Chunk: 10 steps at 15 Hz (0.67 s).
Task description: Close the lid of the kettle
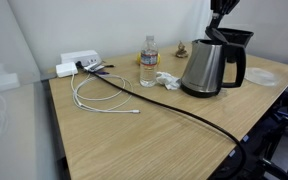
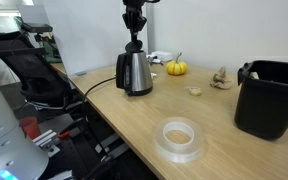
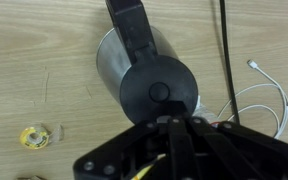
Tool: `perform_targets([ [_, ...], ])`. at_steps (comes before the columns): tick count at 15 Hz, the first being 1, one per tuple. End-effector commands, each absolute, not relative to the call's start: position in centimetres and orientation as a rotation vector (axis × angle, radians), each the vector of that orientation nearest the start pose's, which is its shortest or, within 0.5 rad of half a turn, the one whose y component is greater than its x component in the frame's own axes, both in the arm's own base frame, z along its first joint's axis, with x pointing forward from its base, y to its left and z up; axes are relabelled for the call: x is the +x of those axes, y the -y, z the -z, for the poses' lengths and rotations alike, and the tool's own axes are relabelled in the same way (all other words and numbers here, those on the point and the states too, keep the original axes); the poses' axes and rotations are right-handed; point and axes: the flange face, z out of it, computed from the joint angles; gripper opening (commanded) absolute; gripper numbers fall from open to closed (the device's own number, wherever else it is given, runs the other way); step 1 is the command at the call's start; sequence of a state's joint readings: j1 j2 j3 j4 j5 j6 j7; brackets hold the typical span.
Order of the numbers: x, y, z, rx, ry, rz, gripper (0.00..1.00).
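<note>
The flat, round black plastic lid (image 3: pixel 159 92) is raised at a tilt above the open mouth of the kettle in the wrist view (a small circular boss marks its centre). The brushed stainless-steel kettle (image 1: pixel 206 68) has a tapered body, a black handle and a black base. It stands upright on the light wooden table (image 1: pixel 134 140), near the open edge.

The tool (image 3: pixel 172 122) is directly above the kettle, its tips at the edge of the lid. Its fingers are drawn together with nothing between them. In an exterior view the tool (image 2: pixel 134 43) hangs vertically at the top of the kettle (image 2: pixel 134 75); contact cannot be confirmed.

A black cable (image 1: pixel 174 105) runs from a white box across the table. A clear plastic bottle (image 1: pixel 148 60) stands near the kettle. A looped white cable (image 1: pixel 99 95) lies beyond it. A black rectangular bin (image 2: pixel 274 95) and a clear tape roll (image 2: pixel 179 138) sit well apart from the kettle.
</note>
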State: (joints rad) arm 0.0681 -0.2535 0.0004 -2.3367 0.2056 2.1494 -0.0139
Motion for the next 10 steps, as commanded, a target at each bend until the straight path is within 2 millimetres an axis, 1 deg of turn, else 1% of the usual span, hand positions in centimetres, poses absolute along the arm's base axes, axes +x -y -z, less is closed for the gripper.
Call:
perform_targets([
  [1,48.4,-4.5,-43.2,-2.968,-0.012,0.112,0.0],
  [6,49.6,-5.0,-41.5,-2.976,-0.005,0.1,0.0],
  [10,50.1,-5.0,-40.3,-2.982,-0.01,0.062,0.0],
])
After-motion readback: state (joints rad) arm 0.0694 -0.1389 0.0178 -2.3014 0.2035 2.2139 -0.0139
